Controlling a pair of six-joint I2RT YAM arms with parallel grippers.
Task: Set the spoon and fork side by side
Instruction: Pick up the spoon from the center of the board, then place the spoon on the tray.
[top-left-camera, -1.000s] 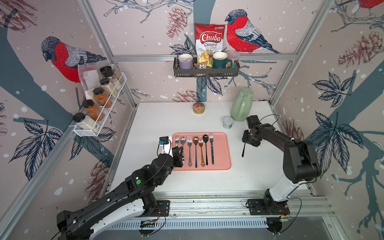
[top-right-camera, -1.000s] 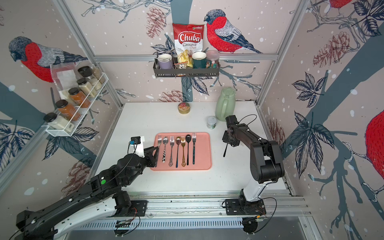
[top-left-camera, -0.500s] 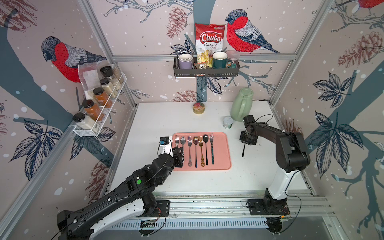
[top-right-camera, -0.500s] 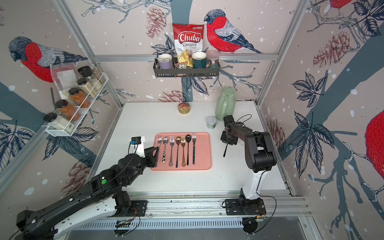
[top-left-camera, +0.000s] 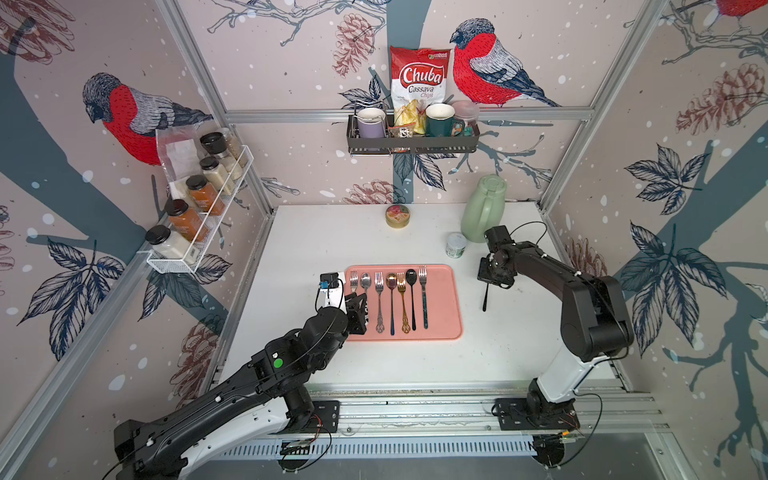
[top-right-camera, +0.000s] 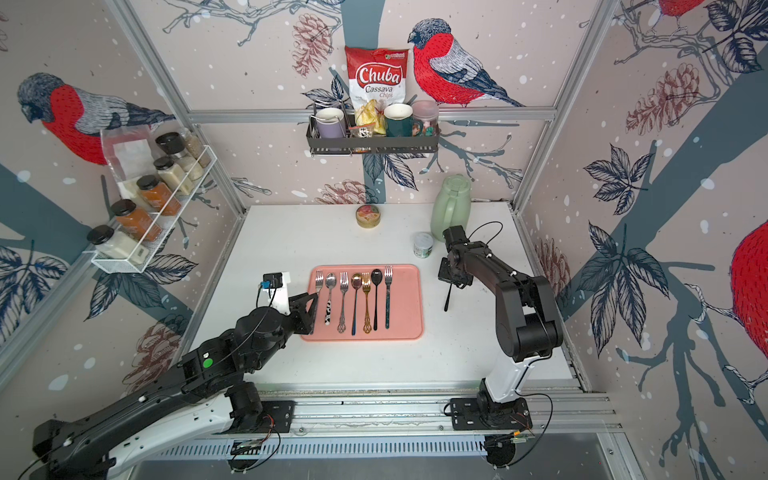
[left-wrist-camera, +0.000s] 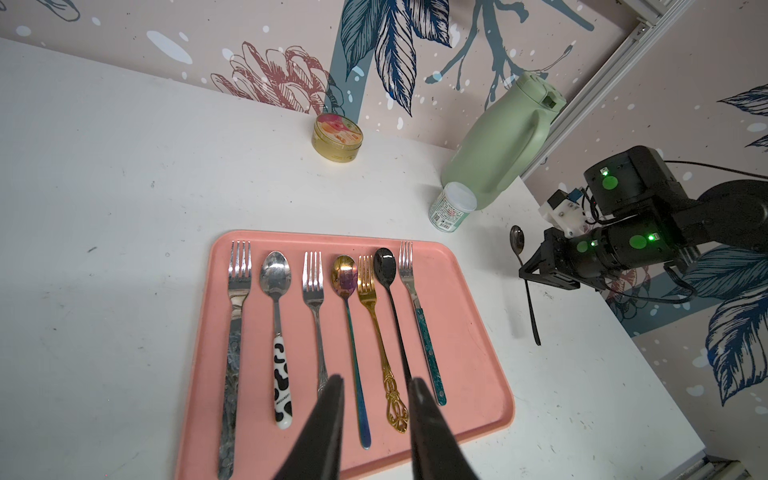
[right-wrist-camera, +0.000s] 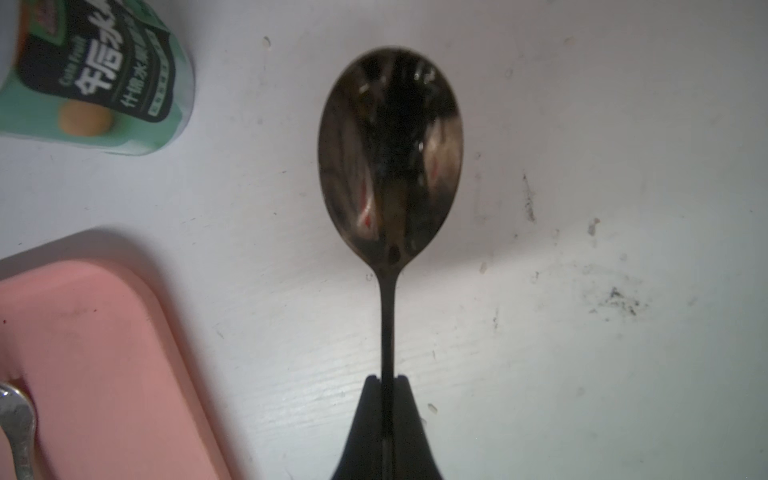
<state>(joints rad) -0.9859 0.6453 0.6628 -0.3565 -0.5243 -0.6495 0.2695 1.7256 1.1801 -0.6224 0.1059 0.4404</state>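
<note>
Your right fingers (right-wrist-camera: 368, 409) are clenched on the dark spoon (right-wrist-camera: 390, 153), pinching its thin stem a little below the bowl. It sits out on the desk (right-wrist-camera: 582, 166) beside the pink tray (right-wrist-camera: 104, 353). I can't tell if it's clear of the surface.

Watch that grip. The stem is a narrow, glossy rod and most of its length trails behind the pinch, so I'd expect it to swivel or slip in transit. The tray's raised, rounded rim could snag the tail. The small green-labelled cup (right-wrist-camera: 95, 83) stands near the bowl, easy to clip.

Its place looks to be beside the teal-handled fork (top-left-camera: 423, 291), last in a tight row. Land crooked and you nudge the neighbours.

Your left fingers (left-wrist-camera: 328, 411) are parted, holding nothing, over the tray's near end.

The spoon bowl is oval and mirror-dark. The tray is matte, smooth, plastic by the look. The desk is white and scuffed.
</note>
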